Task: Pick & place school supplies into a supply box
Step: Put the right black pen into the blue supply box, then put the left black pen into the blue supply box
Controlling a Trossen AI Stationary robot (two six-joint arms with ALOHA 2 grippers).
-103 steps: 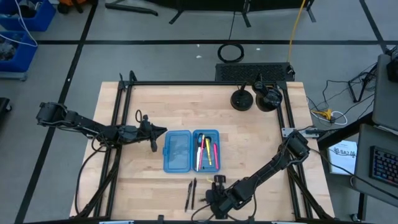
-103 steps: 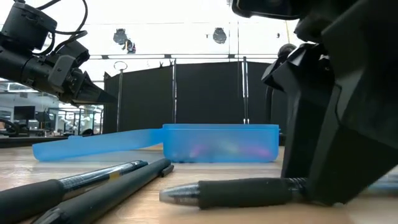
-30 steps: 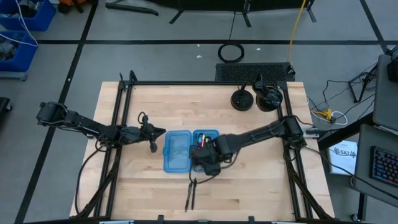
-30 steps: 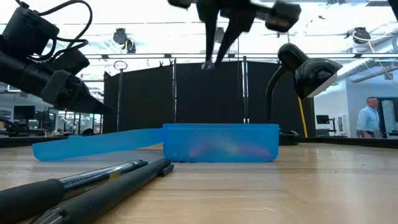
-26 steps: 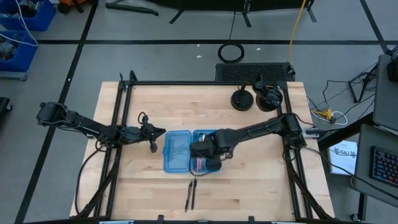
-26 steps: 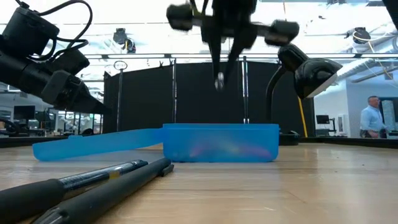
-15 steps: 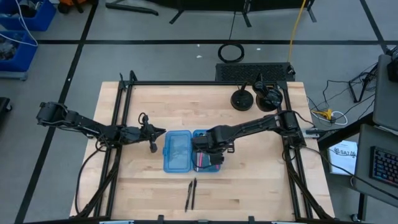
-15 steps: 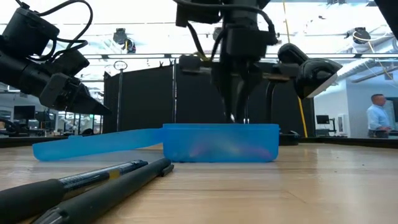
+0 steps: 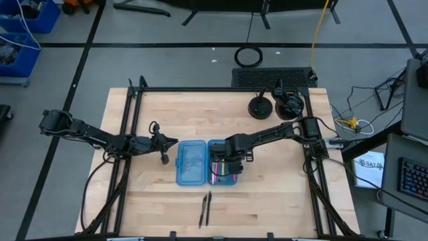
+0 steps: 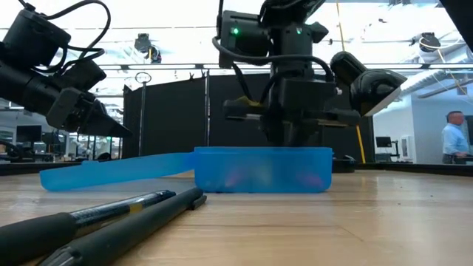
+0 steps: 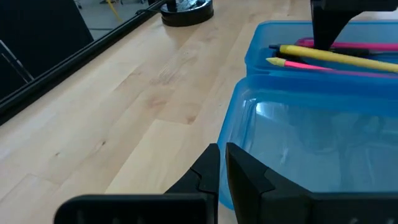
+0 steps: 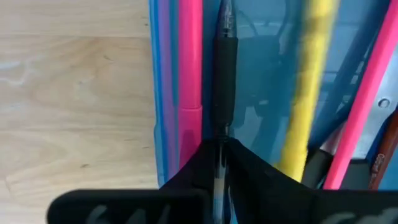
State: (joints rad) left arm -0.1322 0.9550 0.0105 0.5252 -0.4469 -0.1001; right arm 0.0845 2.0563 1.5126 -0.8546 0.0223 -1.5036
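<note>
The right gripper (image 12: 219, 163) is clamped on a thin black pen (image 12: 224, 68) whose long axis runs straight out from the fingertips, parallel to the pink pens (image 12: 190, 62) and the yellow pencil (image 12: 309, 81) beside it. All lie lengthwise in the deep half of the translucent blue hinged pencil case (image 9: 205, 163), near the table's centre; release looks next. Two more black pens (image 9: 205, 209) wait at 6 o'clock of the case. The left gripper (image 9: 165, 148), fingers together, hovers at 9 o'clock
</note>
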